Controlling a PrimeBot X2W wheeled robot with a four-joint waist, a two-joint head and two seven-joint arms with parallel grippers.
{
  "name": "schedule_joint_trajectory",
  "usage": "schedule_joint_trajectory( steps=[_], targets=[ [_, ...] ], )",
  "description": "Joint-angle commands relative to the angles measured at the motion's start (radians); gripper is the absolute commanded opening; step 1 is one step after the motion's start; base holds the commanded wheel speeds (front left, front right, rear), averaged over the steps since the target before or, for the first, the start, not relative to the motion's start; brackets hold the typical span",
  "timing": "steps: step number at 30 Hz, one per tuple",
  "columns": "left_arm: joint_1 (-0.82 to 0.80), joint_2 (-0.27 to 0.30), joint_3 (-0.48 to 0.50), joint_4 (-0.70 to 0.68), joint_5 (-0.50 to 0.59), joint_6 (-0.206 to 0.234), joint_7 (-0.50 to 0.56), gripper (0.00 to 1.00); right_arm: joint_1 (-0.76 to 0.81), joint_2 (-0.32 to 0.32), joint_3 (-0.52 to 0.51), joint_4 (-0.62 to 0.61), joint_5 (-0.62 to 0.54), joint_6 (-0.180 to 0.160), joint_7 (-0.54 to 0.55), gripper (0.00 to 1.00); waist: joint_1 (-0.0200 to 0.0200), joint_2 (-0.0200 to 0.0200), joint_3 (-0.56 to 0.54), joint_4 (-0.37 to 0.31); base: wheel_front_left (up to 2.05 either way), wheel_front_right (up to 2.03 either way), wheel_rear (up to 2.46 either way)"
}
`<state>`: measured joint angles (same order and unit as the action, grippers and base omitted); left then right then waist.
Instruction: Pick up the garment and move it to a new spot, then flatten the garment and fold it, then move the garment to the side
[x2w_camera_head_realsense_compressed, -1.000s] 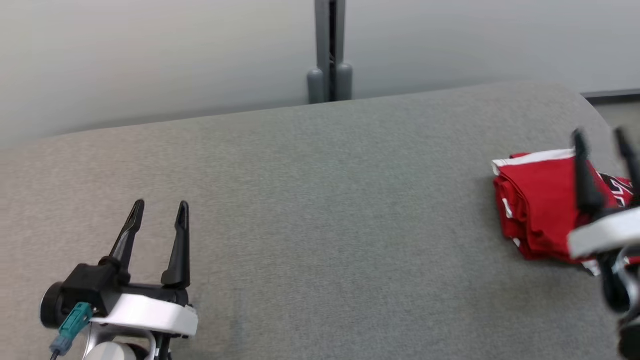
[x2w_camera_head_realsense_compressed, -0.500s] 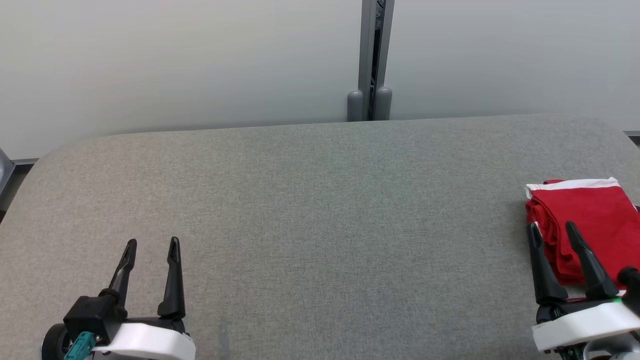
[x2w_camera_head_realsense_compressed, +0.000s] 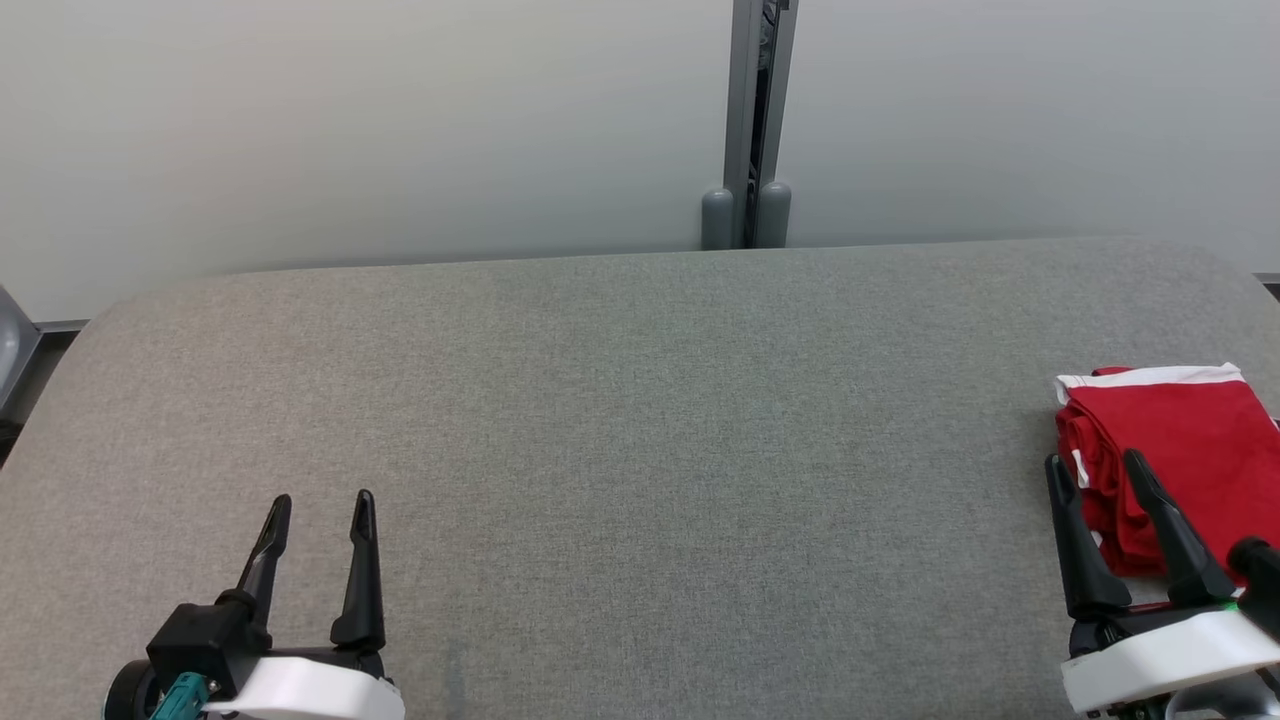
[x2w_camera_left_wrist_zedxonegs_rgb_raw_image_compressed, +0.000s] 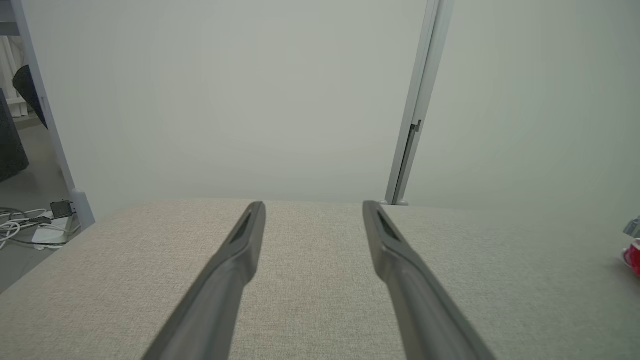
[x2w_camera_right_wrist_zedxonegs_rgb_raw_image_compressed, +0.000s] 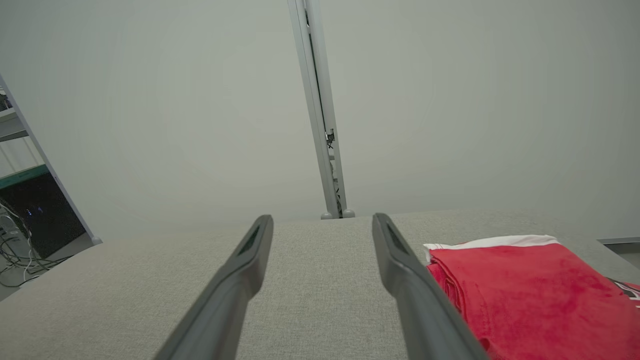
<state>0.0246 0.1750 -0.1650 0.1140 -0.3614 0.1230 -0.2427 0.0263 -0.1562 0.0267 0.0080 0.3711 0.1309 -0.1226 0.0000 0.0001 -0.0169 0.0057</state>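
I am looking from a different angle than a second ago, my gaze having swung round. Measured against the garment (x2w_camera_head_realsense_compressed: 1180, 440), my right pincer (x2w_camera_head_realsense_compressed: 1091, 460) is no longer reaching across it but is drawn back to its near left corner. That pincer is standing wide open and is holding nothing. It is hanging in the air near the garment's left folds, and it is not touching them. The garment, red with a white band along its far side, is lying folded at the right edge of the table (x2w_camera_head_realsense_compressed: 640, 400). My left pincer (x2w_camera_head_realsense_compressed: 323, 498) is hovering near the table's near left corner, equally wide open and empty, well apart from the garment.
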Motion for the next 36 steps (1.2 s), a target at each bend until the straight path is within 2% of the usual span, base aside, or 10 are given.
schedule_joint_trajectory(
  steps=[1, 5, 6, 9, 36],
  targets=[
    [0.003, 0.002, -0.003, 0.003, -0.002, -0.003, -0.004, 1.0, 0.009, 0.0, -0.005, -0.007, -0.004, 0.0, 0.009, 1.0, 0.0, -0.0001, 0.0, 0.001, 0.0, 0.0, 0.0],
    [0.0, 0.003, -0.007, 0.006, -0.005, -0.005, -0.003, 1.0, 0.009, 0.003, -0.006, -0.006, -0.01, 0.0, 0.016, 1.0, 0.0, -0.0001, -0.002, 0.001, 0.0, 0.0, 0.0],
    [0.0, 0.0, -0.008, 0.003, -0.003, -0.005, 0.0, 0.0, 0.002, 0.005, -0.003, -0.001, -0.009, 0.0, 0.013, 0.0, 0.0, -0.0001, -0.002, 0.002, 0.0, 0.0, 0.0],
    [0.011, -0.008, -0.01, 0.023, -0.009, -0.008, 0.003, 0.0, 0.011, 0.015, 0.0, 0.02, -0.003, 0.0, 0.018, 0.0, 0.0, -0.0001, -0.003, 0.002, 0.0, 0.0, 0.0],
    [-0.041, -0.044, 0.084, 0.059, -0.413, -0.088, 0.117, 0.0, -0.039, 0.04, -0.041, 0.088, 0.405, 0.0, 0.085, 0.0, 0.0, -0.0001, 0.002, 0.0, 0.0, 0.0, 0.0]
  ],
)
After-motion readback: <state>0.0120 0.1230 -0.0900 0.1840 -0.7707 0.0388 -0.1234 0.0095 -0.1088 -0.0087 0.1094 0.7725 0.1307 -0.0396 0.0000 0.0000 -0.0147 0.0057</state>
